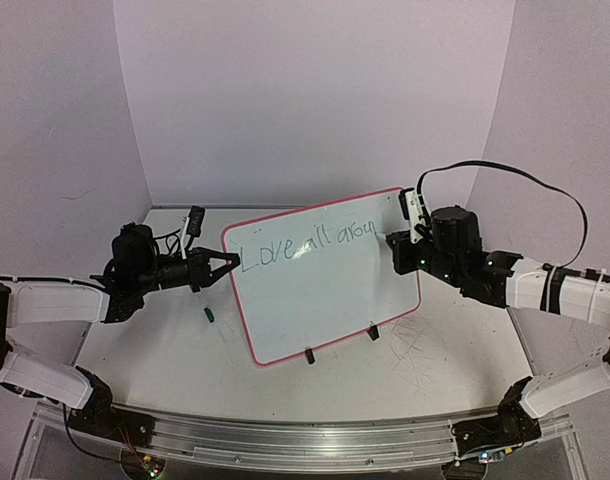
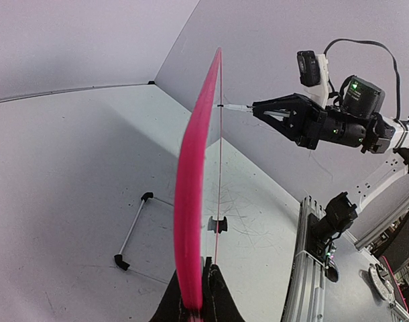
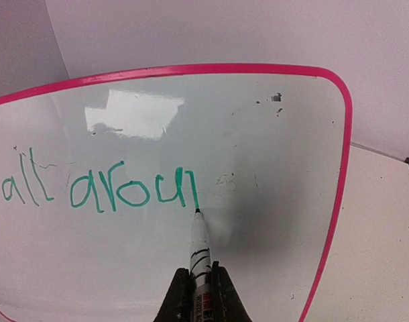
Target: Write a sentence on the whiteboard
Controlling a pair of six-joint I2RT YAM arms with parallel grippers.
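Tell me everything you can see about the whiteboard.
Glossy white whiteboard with a pink rim and rounded corners, standing tilted, two black clips on its lower edge near the table. The left gripper pinches its left edge. Green writing reads Love all arou; the marker in the right gripper touches its face.

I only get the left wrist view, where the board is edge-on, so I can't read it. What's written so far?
Observer: On the whiteboard, the green sentence reads "Love all arou" so far.
Operator: Is the tip touching right now?
Observer: Yes; the right wrist view shows the marker tip on the surface at the foot of the last stroke.
Operator: Anything loose near the board?
Observer: A small green object lies on the table beside the board's left edge.
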